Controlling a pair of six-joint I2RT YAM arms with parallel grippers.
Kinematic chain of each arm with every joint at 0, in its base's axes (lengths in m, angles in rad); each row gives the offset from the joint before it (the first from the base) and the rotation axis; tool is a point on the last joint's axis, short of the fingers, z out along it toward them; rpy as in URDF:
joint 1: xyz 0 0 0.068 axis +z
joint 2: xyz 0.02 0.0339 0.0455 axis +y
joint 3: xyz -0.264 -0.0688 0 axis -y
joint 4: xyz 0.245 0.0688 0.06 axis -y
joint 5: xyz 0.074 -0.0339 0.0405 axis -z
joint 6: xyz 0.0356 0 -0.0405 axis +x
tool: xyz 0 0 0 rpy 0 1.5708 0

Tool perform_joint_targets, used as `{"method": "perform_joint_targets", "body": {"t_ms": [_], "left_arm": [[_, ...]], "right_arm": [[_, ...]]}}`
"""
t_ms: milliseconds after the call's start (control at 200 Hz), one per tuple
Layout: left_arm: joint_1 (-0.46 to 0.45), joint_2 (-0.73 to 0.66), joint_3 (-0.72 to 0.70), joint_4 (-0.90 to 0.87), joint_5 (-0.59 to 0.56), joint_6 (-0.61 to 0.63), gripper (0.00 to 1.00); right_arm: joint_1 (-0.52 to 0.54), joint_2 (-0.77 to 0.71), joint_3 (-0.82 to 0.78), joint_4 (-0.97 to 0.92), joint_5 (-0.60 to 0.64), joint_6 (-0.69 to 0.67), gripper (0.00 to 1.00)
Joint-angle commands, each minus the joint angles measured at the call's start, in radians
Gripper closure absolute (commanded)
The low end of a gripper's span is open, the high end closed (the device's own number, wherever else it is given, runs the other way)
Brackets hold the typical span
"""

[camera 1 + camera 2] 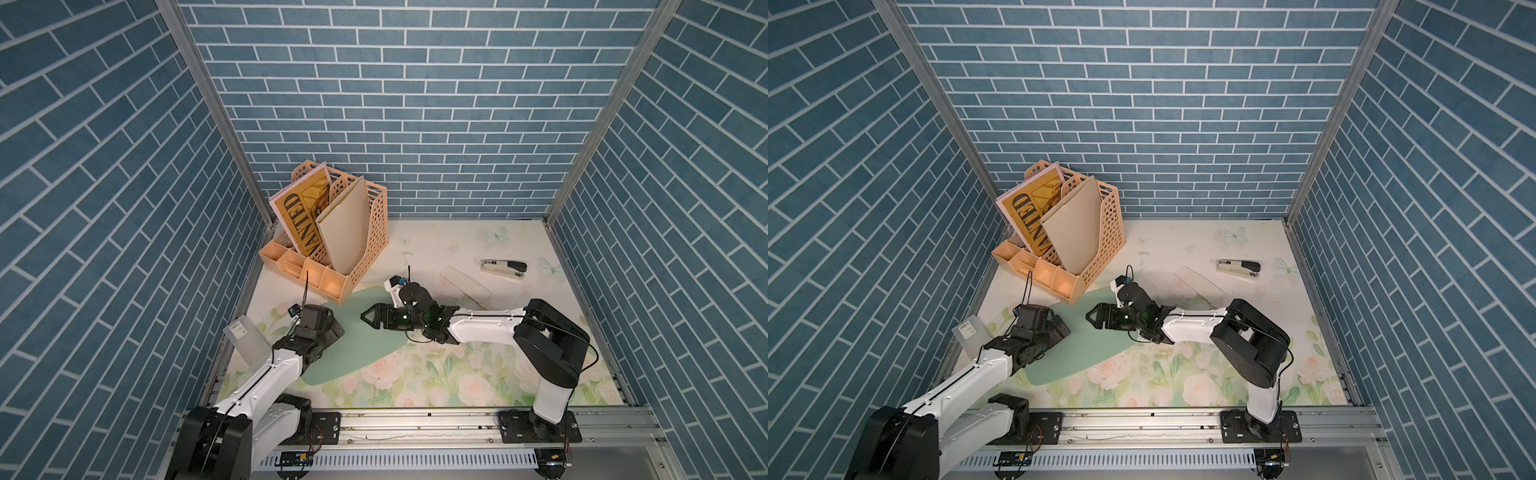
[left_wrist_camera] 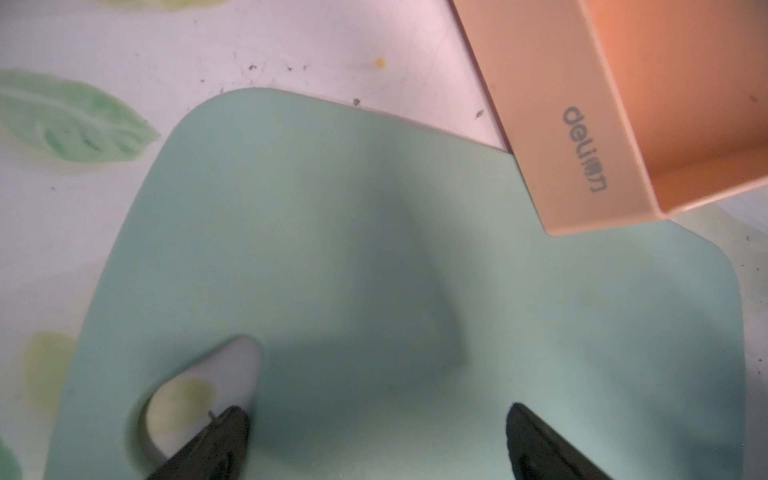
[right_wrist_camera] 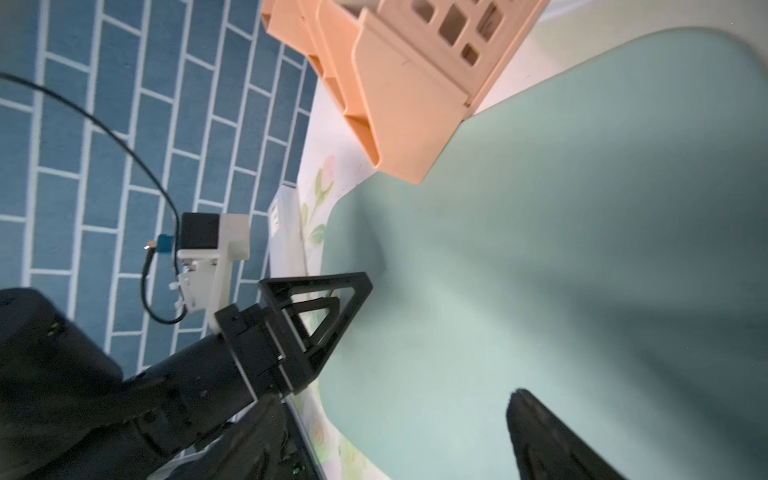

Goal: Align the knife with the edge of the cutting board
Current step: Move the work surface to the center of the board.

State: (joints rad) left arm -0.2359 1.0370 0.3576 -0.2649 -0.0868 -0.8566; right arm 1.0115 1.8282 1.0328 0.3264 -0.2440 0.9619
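one faint knife (image 1: 465, 284); handle perhaps behind the right arm (image 1: 482, 328)

The left arm (image 1: 266, 374) rises from the rail (image 1: 415, 426) at the near left corner of the tabletop (image 1: 440, 245) and slants inward, its white forearm leading to a black wrist that bends downward. The left gripper (image 1: 334, 332) sits low near the left edge and points toward the middle. In its wrist view its two fingertips (image 2: 230, 432) stand wide apart and empty. The right arm (image 1: 486, 328) stands on the rail toward the near right corner, folds at a black elbow and stretches its white forearm toward the left edge. The right gripper (image 1: 369, 318) is near mid-table, facing the left gripper with a gap between them. Its fingertips (image 3: 536, 428) are spread and empty.
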Motion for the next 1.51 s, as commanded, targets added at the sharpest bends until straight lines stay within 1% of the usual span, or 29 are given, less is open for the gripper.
{"method": "perform_joint_targets", "body": {"t_ms": [0,180,250,375,390,530,735,780,835,880,930,995,1100,1175,1235,1320,1350,1385,1500], "left_arm": [[-0.013,0.037,-0.072,-0.091,0.2,-0.043,0.0],[-0.013,0.019,-0.073,-0.097,0.204,-0.043,0.0],[-0.013,0.017,-0.075,-0.097,0.203,-0.041,0.0],[-0.013,0.018,-0.081,-0.088,0.21,-0.042,0.0],[-0.013,0.018,-0.081,-0.088,0.213,-0.042,0.0],[-0.013,0.018,-0.08,-0.086,0.216,-0.041,0.0],[-0.013,0.018,-0.088,-0.072,0.235,-0.032,0.0],[-0.013,0.015,-0.088,-0.074,0.235,-0.032,0.0],[-0.013,0.008,-0.088,-0.074,0.237,-0.032,0.0],[-0.013,0.002,-0.089,-0.076,0.239,-0.032,0.0],[-0.013,-0.007,-0.09,-0.079,0.24,-0.032,0.0],[-0.012,-0.016,-0.092,-0.08,0.243,-0.032,0.0],[-0.013,-0.023,-0.095,-0.082,0.249,-0.03,0.01],[-0.013,-0.027,-0.102,-0.078,0.256,-0.032,0.01],[-0.013,-0.027,-0.109,-0.065,0.278,-0.032,0.0],[-0.013,-0.028,-0.115,-0.052,0.309,-0.036,0.0],[-0.013,-0.028,-0.113,-0.053,0.313,-0.036,0.0],[-0.014,-0.03,-0.111,-0.057,0.312,-0.034,0.0],[-0.014,-0.044,-0.106,-0.068,0.316,-0.024,0.0]], "right_arm": [[-0.026,-0.014,0.042,-0.236,0.156,-0.106,0.12],[-0.037,0.004,0.018,-0.336,0.275,-0.139,0.12],[-0.039,0.012,0.0,-0.336,0.286,-0.139,0.12],[-0.039,0.054,-0.011,-0.279,0.176,-0.117,0.12],[-0.038,0.057,-0.012,-0.267,0.138,-0.111,0.12],[-0.037,0.068,-0.042,-0.12,-0.038,-0.027,0.13],[-0.04,0.054,0.0,-0.09,-0.113,-0.004,0.13],[-0.042,0.043,0.007,-0.099,-0.099,-0.016,0.13],[-0.05,0.026,0.014,-0.136,-0.046,-0.05,0.13],[-0.059,0.016,0.024,-0.192,0.016,-0.081,0.13],[-0.071,0.006,0.034,-0.261,0.112,-0.118,0.13],[-0.091,-0.005,0.022,-0.31,0.2,-0.137,0.13],[-0.122,-0.018,-0.017,-0.33,0.256,-0.133,0.12],[-0.131,-0.027,-0.055,-0.303,0.262,-0.114,0.13],[-0.13,-0.017,-0.062,-0.291,0.244,-0.109,0.13],[-0.124,0.011,-0.055,-0.266,0.179,-0.105,0.13],[-0.121,0.019,-0.053,-0.252,0.175,-0.104,0.13],[-0.118,0.027,-0.049,-0.239,0.13,-0.104,0.13],[-0.114,0.041,-0.042,-0.206,0.087,-0.1,0.13]]}}
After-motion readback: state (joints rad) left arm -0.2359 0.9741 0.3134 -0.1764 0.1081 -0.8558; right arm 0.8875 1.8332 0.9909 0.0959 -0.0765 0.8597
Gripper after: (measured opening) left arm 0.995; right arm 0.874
